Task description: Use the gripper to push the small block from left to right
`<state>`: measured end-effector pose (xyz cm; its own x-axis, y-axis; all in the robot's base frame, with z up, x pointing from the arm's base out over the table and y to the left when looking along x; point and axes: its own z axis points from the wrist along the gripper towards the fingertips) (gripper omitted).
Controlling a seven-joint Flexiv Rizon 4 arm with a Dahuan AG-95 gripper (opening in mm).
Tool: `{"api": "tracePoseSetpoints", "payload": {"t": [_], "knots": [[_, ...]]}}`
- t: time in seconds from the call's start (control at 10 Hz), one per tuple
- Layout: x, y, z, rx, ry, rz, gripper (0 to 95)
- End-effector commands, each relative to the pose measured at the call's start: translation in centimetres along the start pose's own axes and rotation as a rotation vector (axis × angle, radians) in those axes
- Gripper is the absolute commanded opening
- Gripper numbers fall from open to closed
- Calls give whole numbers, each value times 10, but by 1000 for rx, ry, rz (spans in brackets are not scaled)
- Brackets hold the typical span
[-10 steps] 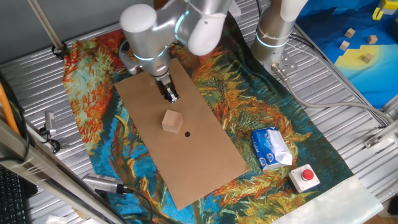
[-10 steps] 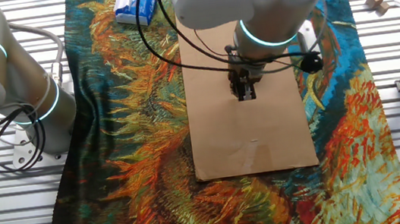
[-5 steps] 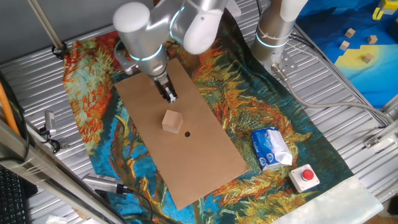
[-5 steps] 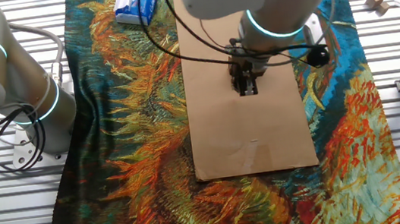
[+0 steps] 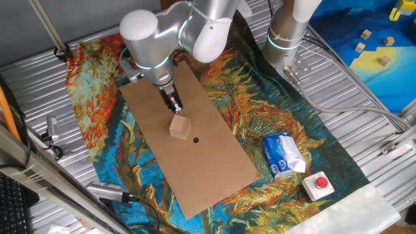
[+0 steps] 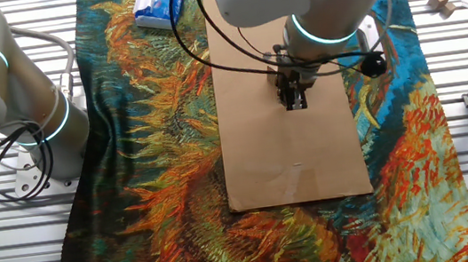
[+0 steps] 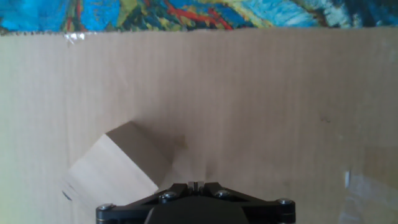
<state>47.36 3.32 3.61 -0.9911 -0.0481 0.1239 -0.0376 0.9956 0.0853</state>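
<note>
The small block (image 5: 181, 126) is a light-tan wooden cube on the brown cardboard sheet (image 5: 214, 162), beside a small dark dot. My gripper (image 5: 175, 108) has its black fingers shut together, empty, with the tip just behind the block's upper left side. In the other fixed view the gripper (image 6: 294, 102) points down at the cardboard (image 6: 265, 163) and the arm hides the block. In the hand view the block (image 7: 118, 165) lies just left of the shut fingertips (image 7: 195, 185).
The cardboard lies on a colourful painted cloth (image 5: 97, 97). A white-and-blue carton (image 5: 283, 155) and a red button box (image 5: 319, 184) sit at the right. A second silver arm column (image 5: 289, 29) stands behind. Tiny wooden cubes (image 5: 385, 60) lie on a blue-yellow sheet.
My gripper has moved a little sideways, closer to the block, now almost at its upper left side. The block has not moved.
</note>
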Motion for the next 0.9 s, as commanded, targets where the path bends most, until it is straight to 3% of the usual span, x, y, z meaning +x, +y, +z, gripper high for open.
{"api": "tracePoseSetpoints", "payload": {"t": [0.1, 0.4, 0.7, 0.9], "knots": [[-2, 1, 2, -15, 2, 8, 0], [-10, 19, 3, -27, 2, 44, 0], [-18, 54, -2, -10, 13, 96, 0], [-25, 82, 3, 4, 9, 140, 0]]}}
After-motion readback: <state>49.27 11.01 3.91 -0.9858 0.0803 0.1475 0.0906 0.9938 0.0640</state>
